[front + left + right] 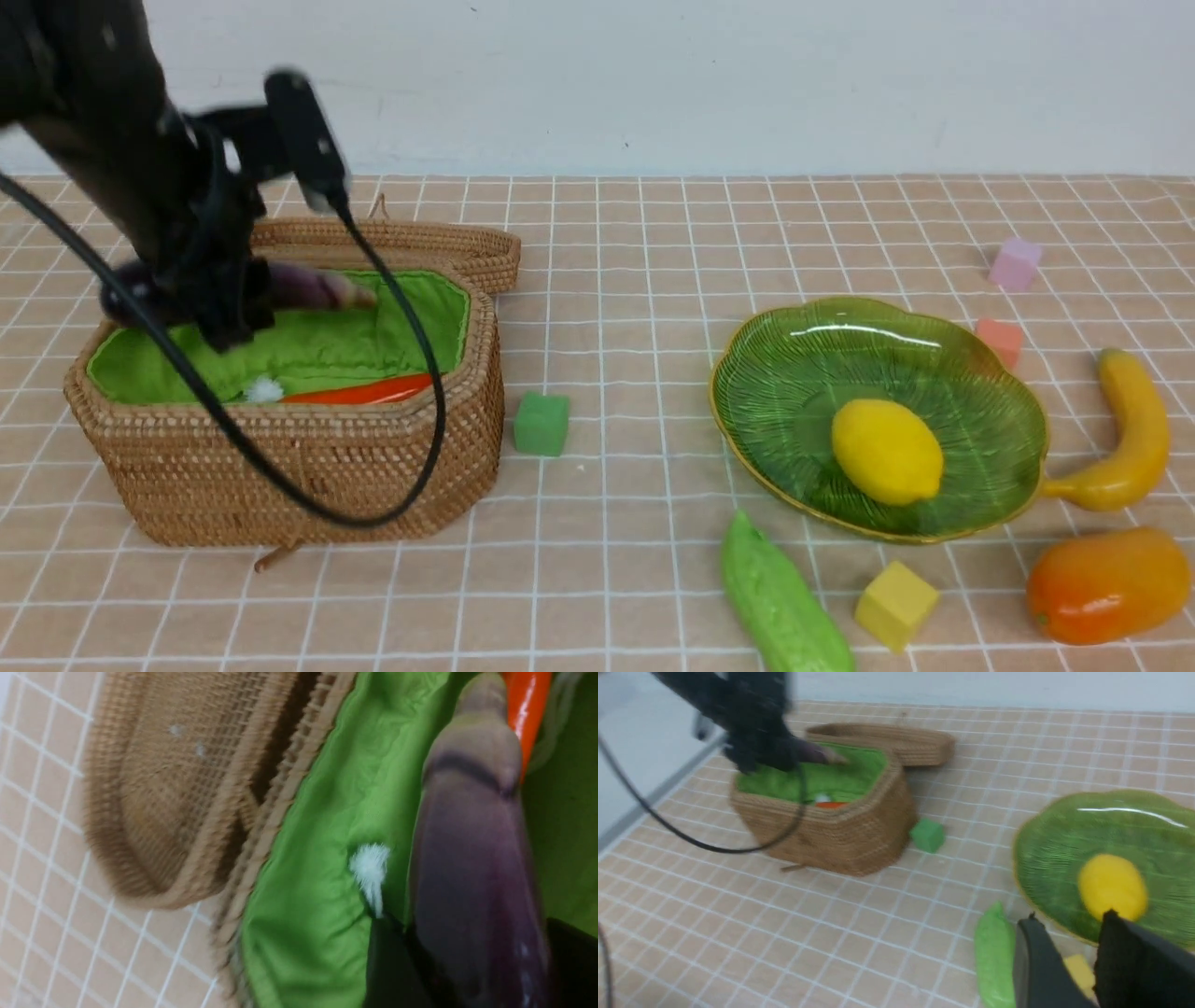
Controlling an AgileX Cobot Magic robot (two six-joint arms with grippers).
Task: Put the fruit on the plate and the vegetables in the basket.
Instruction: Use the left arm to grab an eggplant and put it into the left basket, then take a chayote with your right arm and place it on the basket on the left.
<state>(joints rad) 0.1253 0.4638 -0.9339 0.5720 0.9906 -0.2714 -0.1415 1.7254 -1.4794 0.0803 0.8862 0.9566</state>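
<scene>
Your left gripper [245, 301] is opening around the glossy dark purple eggplant [322, 291] over the brown woven wicker basket [308, 457]; your right gripper [1069, 921] is gaping, empty.

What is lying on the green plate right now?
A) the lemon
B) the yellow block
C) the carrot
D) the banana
A: the lemon lies alone on the plate, while the banana lies outside its rim.
</scene>
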